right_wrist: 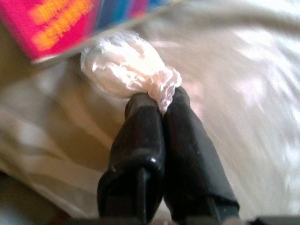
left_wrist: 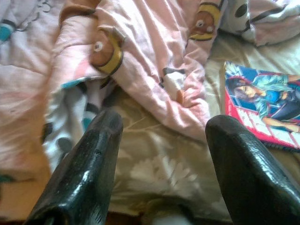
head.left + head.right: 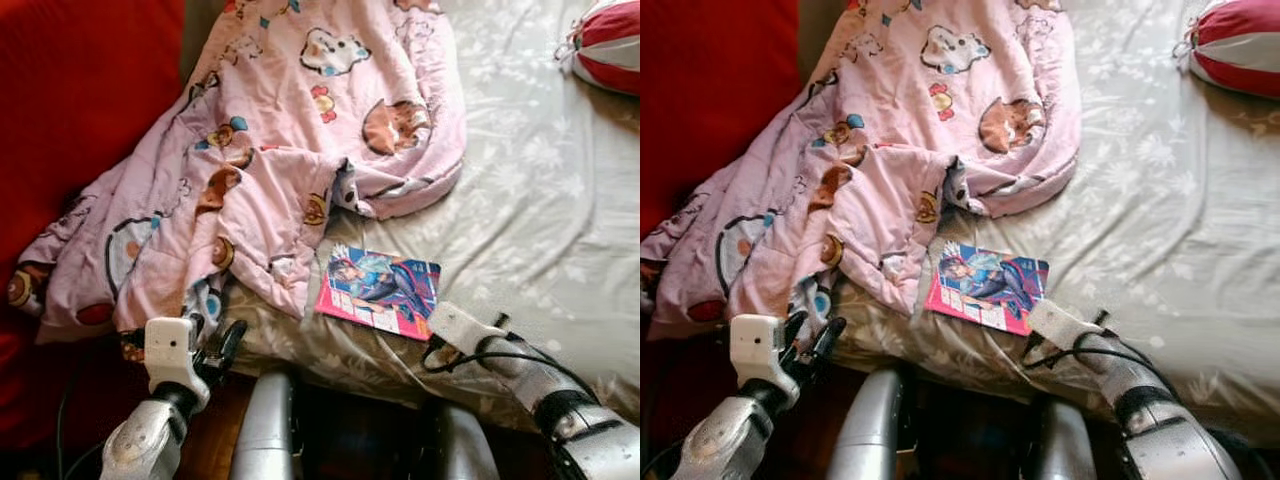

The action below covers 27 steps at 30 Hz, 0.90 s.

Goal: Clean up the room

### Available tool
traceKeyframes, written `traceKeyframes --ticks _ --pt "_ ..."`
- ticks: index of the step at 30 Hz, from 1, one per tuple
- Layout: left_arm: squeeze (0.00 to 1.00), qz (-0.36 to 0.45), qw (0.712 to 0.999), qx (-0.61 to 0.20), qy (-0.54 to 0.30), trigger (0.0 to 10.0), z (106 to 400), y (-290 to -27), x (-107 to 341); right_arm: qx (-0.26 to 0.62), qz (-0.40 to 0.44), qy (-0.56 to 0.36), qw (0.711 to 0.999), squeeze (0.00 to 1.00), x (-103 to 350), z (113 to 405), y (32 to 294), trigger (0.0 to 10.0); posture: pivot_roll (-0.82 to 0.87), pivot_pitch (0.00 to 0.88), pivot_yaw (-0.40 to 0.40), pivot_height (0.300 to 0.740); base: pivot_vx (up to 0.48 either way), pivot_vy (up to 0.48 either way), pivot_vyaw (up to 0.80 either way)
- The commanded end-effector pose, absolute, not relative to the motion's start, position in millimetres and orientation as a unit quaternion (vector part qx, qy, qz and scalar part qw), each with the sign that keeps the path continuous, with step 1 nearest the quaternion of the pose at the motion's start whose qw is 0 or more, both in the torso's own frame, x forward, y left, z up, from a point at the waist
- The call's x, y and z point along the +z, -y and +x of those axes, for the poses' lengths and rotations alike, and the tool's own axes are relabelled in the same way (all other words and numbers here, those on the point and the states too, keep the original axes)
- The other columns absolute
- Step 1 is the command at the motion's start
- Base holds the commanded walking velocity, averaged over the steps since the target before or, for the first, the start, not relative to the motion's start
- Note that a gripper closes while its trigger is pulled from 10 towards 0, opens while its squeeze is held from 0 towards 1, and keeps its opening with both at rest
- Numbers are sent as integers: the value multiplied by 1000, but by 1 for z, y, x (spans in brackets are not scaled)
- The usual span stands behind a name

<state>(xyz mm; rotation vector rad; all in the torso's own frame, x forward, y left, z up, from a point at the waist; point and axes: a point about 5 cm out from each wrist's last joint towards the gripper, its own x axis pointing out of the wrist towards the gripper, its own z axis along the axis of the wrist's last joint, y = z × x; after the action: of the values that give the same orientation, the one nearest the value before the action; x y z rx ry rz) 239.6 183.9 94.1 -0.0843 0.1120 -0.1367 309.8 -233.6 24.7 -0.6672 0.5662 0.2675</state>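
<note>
A crumpled clear-white plastic bag is pinched at the tips of my right gripper [image 1: 161, 101], which is shut on it just above the bed sheet. The plastic bag lies against the lower edge of a pink-covered comic book [image 3: 378, 290] flat on the bed. In the left eye view my right wrist [image 3: 462, 326] sits at the book's right corner. My left gripper [image 2: 161, 136] is open with nothing between its fingers. It hovers at the bed's front edge, below the hanging corner of a pink cartoon-print blanket [image 3: 280, 150].
The bed has a grey-green floral sheet [image 3: 540, 200] with bare room to the right of the book. A red and white cushion [image 3: 610, 45] lies at the far right. A red surface [image 3: 80, 100] stands along the bed's left side.
</note>
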Motion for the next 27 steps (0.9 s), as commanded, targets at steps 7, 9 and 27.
traceKeyframes --ticks 7,9,27 --pt "0 -46 993 -66 -89 10000 248 -182 65 31 -143 -210 967 0 4 266 252 3216 111 92 39 613 0 0 0" --pt "0 -44 992 -67 -101 10000 250 -183 56 -12 -53 -162 985 0 0 242 249 10000 83 73 42 613 0 0 0" --pt "0 -55 980 -58 -183 10000 251 -182 -1 -127 99 -192 968 0 -38 210 213 10000 42 0 40 618 0 0 0"
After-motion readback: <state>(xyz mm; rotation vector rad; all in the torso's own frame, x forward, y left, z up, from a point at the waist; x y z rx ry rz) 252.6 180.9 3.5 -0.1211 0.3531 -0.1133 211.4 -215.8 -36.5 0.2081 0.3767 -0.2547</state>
